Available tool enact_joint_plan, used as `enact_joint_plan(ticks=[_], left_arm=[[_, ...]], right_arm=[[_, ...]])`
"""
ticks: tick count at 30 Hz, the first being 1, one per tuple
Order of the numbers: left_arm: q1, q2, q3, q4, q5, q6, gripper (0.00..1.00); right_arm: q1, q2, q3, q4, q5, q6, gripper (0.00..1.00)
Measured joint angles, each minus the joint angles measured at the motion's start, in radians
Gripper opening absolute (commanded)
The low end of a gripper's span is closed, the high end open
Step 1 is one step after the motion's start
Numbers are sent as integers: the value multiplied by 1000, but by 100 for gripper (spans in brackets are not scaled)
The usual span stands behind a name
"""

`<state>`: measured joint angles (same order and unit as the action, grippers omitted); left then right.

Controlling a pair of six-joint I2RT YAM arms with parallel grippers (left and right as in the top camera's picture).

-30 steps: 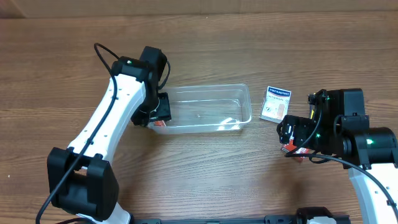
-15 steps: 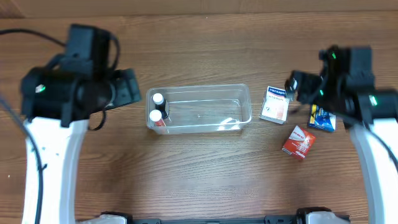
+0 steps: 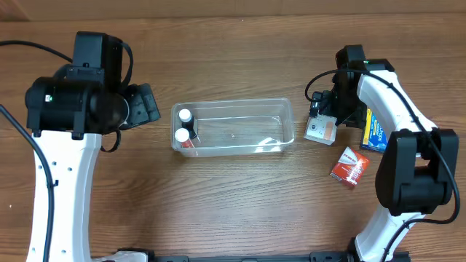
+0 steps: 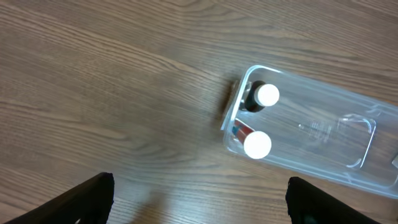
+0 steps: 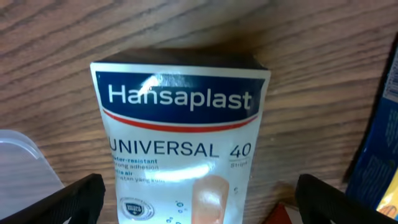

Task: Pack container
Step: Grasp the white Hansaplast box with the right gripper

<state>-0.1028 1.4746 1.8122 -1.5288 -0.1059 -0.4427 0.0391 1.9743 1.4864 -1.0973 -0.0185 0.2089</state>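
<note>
A: Container (image 3: 240, 137) sits mid-table, with two white-capped bottles (image 3: 183, 125) upright at its left end. Your left gripper (image 4: 202, 208) hovers released, off that end.
B: How does it handle?
A: Light, thin, likely flexible and slick, so take the rim rather than the wall. Your right gripper (image 5: 202, 205) straddles the plaster box (image 5: 180, 143) just right of the tub, jaws spread and unclamped.

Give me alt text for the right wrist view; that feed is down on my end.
A Hansaplast Universal 40 plaster box fills the frame, flat on the wooden table, between the dark fingers of the open right end effector. A corner of the clear container shows lower left, a blue box at the right edge.
</note>
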Motion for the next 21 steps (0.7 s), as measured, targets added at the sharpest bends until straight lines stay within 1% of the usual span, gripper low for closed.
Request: enact_joint_plan(ticks=[10, 16, 19, 21], left_arm=[[0, 1, 0, 7, 0, 0, 90], [0, 1, 0, 7, 0, 0, 91], [0, 1, 0, 6, 0, 0, 91], [0, 1, 0, 6, 0, 0, 91]], right_arm=[[59, 54, 0, 57, 5, 5, 100], [54, 54, 0, 58, 19, 44, 100], [53, 54, -27, 84, 22, 50, 100], [53, 54, -54, 99, 22, 50, 97]])
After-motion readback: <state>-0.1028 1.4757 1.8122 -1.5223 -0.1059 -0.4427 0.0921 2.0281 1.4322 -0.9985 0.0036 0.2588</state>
